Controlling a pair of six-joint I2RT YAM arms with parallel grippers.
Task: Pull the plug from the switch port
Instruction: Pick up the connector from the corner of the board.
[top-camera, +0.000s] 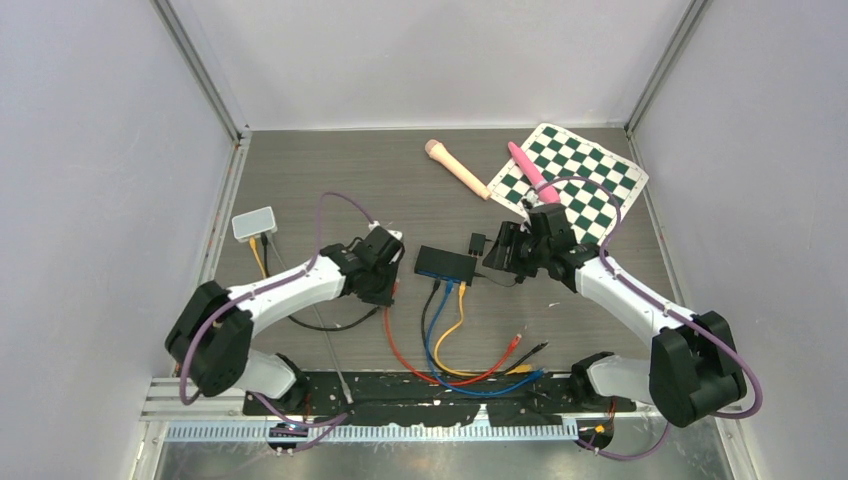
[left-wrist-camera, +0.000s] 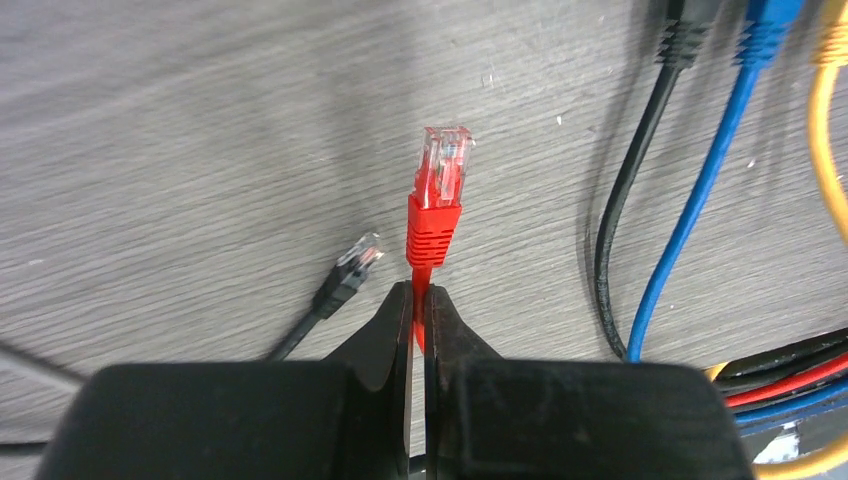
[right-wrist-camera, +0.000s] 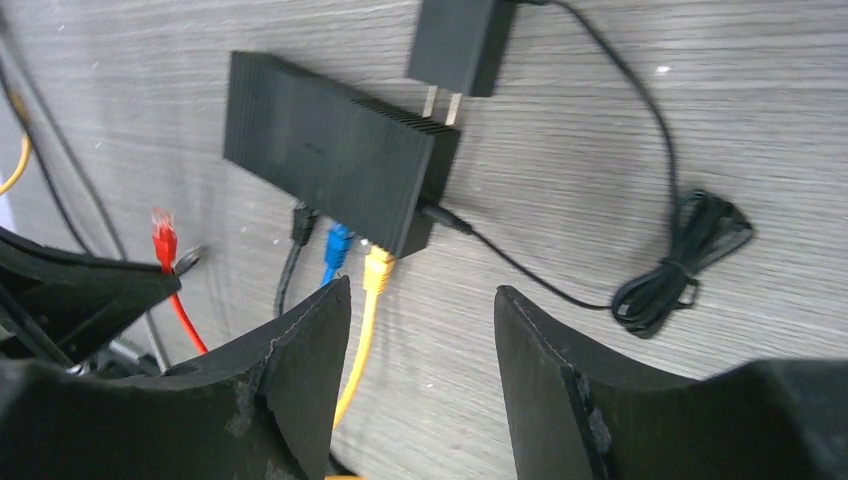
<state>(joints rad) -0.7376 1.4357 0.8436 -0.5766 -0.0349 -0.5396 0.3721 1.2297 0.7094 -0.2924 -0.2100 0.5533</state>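
The black switch (top-camera: 447, 263) lies mid-table; it also shows in the right wrist view (right-wrist-camera: 330, 150) with black, blue and yellow plugs (right-wrist-camera: 377, 270) in its ports. My left gripper (left-wrist-camera: 419, 290) is shut on the red cable just behind its red plug (left-wrist-camera: 438, 190), which is free of the switch and held just above the table, left of it. In the top view the left gripper (top-camera: 385, 275) sits left of the switch. My right gripper (right-wrist-camera: 420, 295) is open and empty, beside the switch's right end (top-camera: 497, 250).
A loose black plug (left-wrist-camera: 352, 268) lies left of the red one. Black (left-wrist-camera: 620, 200), blue (left-wrist-camera: 700, 190) and yellow cables run toward the near edge. A black power adapter (right-wrist-camera: 460, 45) and coiled cord (right-wrist-camera: 680, 265) lie by the switch. A chessboard mat (top-camera: 570, 180) and two sticks lie behind.
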